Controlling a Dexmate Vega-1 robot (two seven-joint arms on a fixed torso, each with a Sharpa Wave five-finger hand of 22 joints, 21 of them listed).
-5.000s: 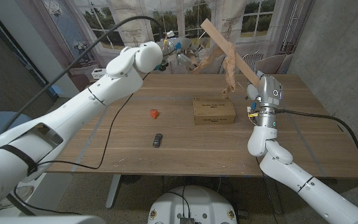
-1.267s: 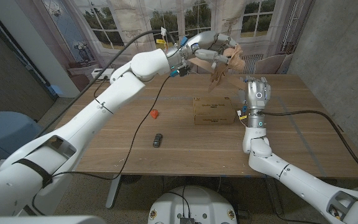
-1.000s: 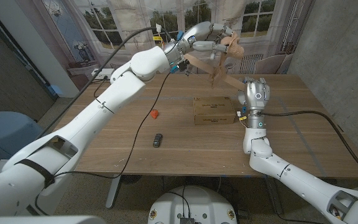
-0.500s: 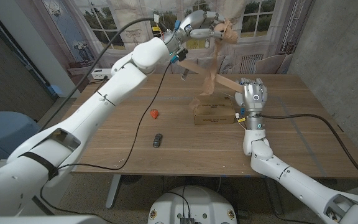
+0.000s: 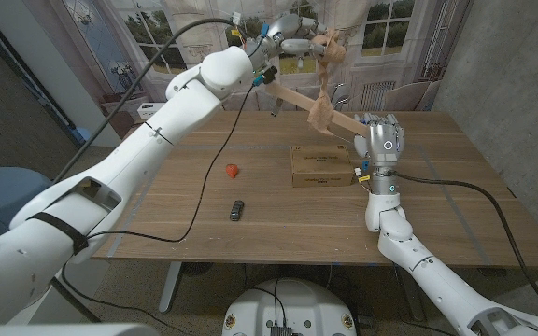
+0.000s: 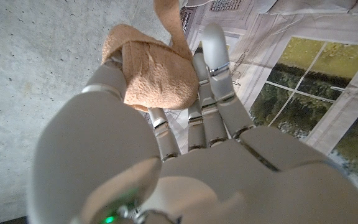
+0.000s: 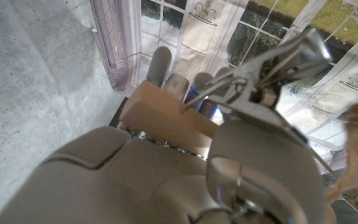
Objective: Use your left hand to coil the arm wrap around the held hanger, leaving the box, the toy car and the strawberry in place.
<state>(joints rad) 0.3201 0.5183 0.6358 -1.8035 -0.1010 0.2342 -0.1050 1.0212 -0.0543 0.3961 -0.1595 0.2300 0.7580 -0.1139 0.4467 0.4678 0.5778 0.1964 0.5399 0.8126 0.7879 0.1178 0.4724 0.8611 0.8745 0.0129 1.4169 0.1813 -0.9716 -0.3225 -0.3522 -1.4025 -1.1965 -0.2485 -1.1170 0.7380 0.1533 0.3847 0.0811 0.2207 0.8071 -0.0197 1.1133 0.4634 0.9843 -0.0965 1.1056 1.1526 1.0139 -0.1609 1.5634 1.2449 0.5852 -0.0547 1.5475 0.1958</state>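
Place: we take this for a robot lab or test room.
Backdrop: we see a printed curtain [image 5: 395, 33] of windows and garden hung beyond the table's far edge.
Walls: bare grey concrete wall [image 5: 507, 84].
Furniture: one wooden table [image 5: 278, 219], cables [image 5: 190, 187] trailing across it.

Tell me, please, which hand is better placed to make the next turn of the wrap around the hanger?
The left hand: it holds the tan arm wrap raised above the wooden hanger, while the right hand is occupied gripping that hanger.
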